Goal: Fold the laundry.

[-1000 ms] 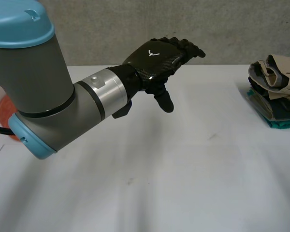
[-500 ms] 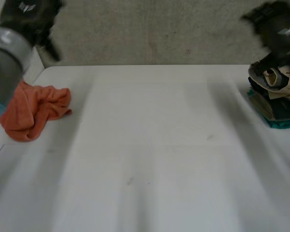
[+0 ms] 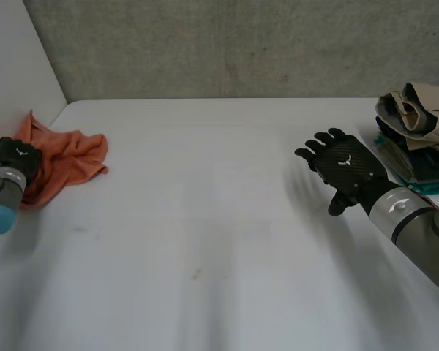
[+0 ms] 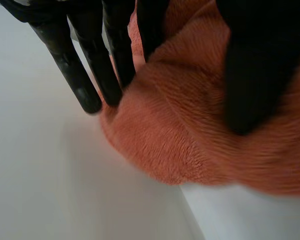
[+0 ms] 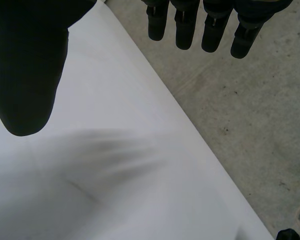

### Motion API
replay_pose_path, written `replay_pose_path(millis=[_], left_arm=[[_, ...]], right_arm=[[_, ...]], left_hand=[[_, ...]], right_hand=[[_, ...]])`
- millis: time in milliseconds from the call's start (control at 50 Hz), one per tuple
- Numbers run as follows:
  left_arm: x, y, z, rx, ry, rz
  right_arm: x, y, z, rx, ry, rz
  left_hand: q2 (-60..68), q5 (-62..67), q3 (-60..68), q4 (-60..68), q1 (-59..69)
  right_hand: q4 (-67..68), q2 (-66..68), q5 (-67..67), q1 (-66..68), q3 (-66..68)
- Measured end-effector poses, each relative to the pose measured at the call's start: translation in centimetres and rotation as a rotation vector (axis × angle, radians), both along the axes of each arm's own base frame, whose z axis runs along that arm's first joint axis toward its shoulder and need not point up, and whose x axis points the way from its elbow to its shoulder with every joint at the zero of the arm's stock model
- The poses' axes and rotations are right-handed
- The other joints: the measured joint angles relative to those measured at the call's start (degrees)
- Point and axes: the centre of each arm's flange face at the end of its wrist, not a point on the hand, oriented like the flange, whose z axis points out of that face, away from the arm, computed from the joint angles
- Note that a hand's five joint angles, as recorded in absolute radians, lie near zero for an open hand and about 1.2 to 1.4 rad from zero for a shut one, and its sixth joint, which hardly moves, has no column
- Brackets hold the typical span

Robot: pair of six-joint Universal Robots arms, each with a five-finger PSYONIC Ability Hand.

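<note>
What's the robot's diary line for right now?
left hand: touching orange towel | right hand: open, empty, over table | folding: not started

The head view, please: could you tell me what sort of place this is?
Probably a robot laundry-folding test bench: a white table against a concrete wall, a crumpled orange towel at the left hand, a stack of folded clothes.

we see our left hand [image 3: 16, 157] resting on the crumpled orange towel [image 3: 69, 157] at the left side of the white table [image 3: 205, 219], while our right hand [image 3: 345, 167] hovers with fingers spread, near the stack of folded clothes [image 3: 417, 139] at the right.
</note>
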Motion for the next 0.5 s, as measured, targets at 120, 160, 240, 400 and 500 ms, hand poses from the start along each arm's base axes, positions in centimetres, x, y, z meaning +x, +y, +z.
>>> replay_pose_path(millis=[120,160,240,400,500], left_arm=[[-1.7,0.0,2.6,-0.083,0.013,-0.011],[-3.1,0.5,5.1,-0.142,0.042,-0.02],[-6.9,3.1,11.2,-0.269,0.181,-0.074],[-15.8,11.7,18.4,-0.305,0.571,-0.305],[-20.5,17.0,18.2,-0.189,0.708,-0.438]], right_arm=[[-0.2,0.0,-0.2,0.005,-0.003,-0.005],[-0.3,0.0,-0.1,0.004,-0.004,-0.007],[-0.3,-0.1,0.0,-0.003,-0.005,-0.013],[-0.7,-0.5,0.4,-0.017,-0.003,-0.052],[-0.9,-0.6,0.8,-0.028,-0.002,-0.078]], left_hand=[[23.22,22.43,23.54,25.22,15.49],[23.28,22.44,23.57,25.4,15.57],[23.31,22.43,23.77,25.41,15.57],[24.34,22.44,25.33,25.45,16.11],[24.39,22.42,25.35,25.46,16.11]], right_hand=[[0.0,0.0,0.0,0.0,0.0],[0.0,0.0,0.0,0.0,0.0],[0.0,0.0,0.0,0.0,0.0],[0.0,0.0,0.0,0.0,0.0],[0.0,0.0,0.0,0.0,0.0]])
